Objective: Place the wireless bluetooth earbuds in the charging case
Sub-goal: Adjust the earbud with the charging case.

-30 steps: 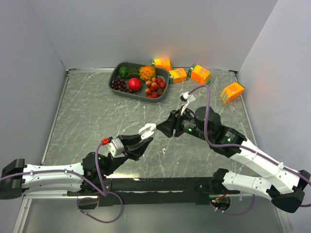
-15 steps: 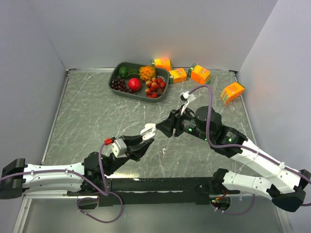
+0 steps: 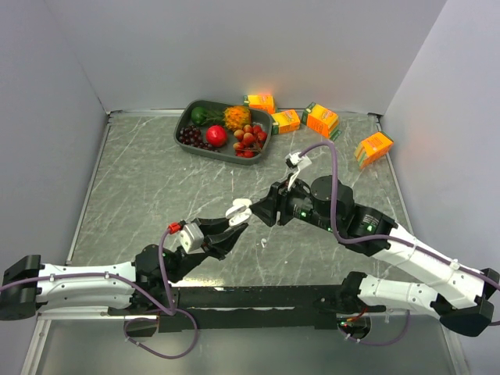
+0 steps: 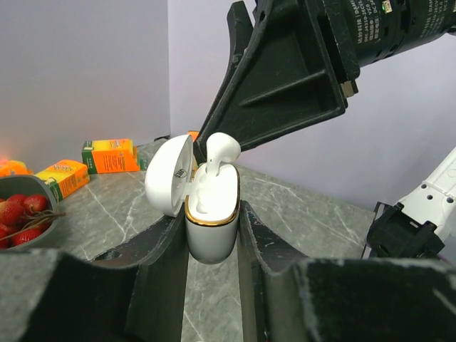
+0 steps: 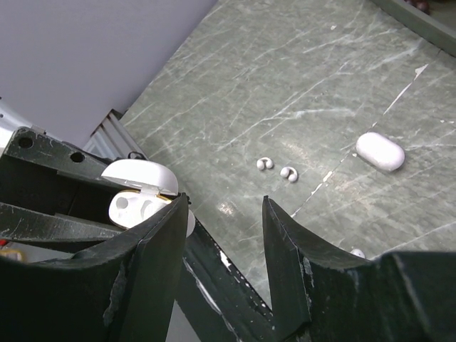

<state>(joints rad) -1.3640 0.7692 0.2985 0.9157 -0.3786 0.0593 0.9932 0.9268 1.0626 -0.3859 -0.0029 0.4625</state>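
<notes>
White plastic with a gold rim fills the gap between the left gripper's fingers (image 4: 160, 263). The left gripper (image 4: 211, 221) is clamped on the charging case (image 4: 212, 242) and holds it upright, with its lid (image 4: 169, 174) swung open to one side.

In the case's mouth stands a stemmed earbud (image 4: 219, 148), stem down in its well and rounded head well proud of the rim. Its long axis runs nearly vertical, in line with the case, with the head tipped slightly away from the lid.

Just above the case, the right gripper (image 5: 222, 206) has its jaws spread with nothing between them. One fingertip sits at the bud's head; whether it touches I cannot tell.

Compared with a second ago, the right gripper has edged in towards the case, which has barely shifted. I judge the bud already let go, needing only a downward press to seat fully.

Beyond the case, on the table (image 5: 285, 85), two bean-shaped earbuds (image 5: 276, 168) lie side by side. Farther from the case lies a closed white case (image 5: 380, 151).
</notes>
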